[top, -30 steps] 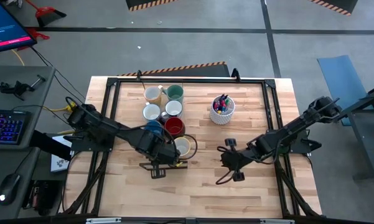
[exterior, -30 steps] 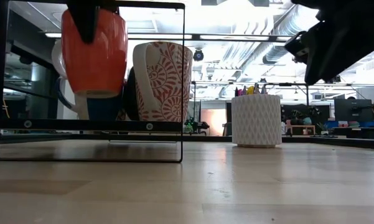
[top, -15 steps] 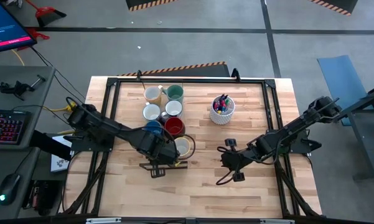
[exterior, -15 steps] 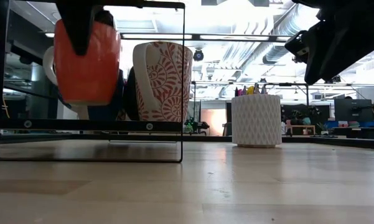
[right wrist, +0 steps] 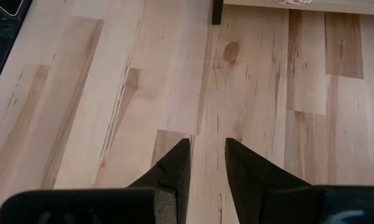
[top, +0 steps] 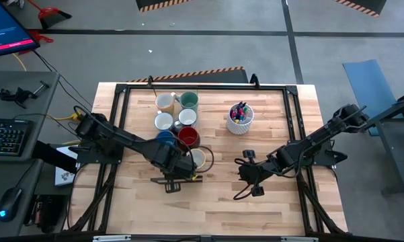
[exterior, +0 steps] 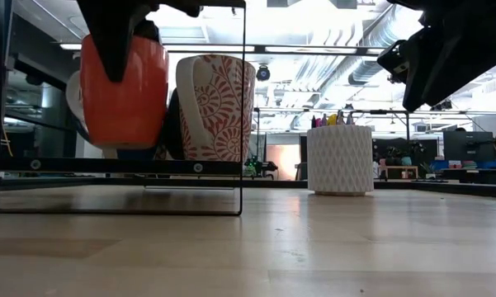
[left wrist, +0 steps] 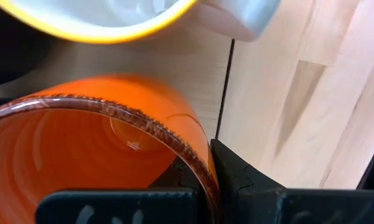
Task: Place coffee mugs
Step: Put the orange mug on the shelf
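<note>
Right gripper point(right wrist: 206, 163) over bare bench point(right wrist: 99, 87)

Two dark tapered fingers point(right wrist: 174, 168) reach forward over pale wood planks, their jaws set slightly apart so a narrow strip of bench shows between them. The planks vary from cream to tan, with a small dark knot point(right wrist: 231, 50) in the grain ahead of the fingers. Farther on, a black frame leg point(right wrist: 216, 11) meets the wood, with a thin edge of a red-patterned mug point(right wrist: 295, 2) just beyond it. One corner shows a dark area off the bench edge.
</note>
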### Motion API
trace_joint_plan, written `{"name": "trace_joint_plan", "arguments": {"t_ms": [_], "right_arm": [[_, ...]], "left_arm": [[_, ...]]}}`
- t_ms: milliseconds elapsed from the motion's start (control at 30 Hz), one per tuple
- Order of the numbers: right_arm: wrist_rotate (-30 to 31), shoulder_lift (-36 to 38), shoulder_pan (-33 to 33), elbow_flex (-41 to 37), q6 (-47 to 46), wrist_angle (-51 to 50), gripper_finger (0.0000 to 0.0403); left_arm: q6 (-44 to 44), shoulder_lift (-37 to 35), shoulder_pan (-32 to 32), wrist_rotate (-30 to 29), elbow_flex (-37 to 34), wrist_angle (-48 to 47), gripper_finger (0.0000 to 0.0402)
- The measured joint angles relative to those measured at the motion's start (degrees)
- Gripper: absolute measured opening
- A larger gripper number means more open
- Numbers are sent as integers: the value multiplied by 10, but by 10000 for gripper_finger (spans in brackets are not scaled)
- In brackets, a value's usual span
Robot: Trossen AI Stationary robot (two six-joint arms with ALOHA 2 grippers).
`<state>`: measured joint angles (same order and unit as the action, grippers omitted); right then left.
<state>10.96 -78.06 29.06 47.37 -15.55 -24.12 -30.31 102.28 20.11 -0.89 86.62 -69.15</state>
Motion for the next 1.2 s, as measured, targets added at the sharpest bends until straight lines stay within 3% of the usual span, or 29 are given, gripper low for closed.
{"name": "trace_joint_plan", "arguments": {"t_ms": [333,533,1200], "right_arm": [[-1,0,0,0,0,1,80],[-1,0,0,0,0,1,80],[-3,0,0,0,0,0,80]], "left_arm": [[2,2,-2,21,1,3,10],[-5,2,-2,10,1,2,36],[10,2,-2,4,1,5,58]]}}
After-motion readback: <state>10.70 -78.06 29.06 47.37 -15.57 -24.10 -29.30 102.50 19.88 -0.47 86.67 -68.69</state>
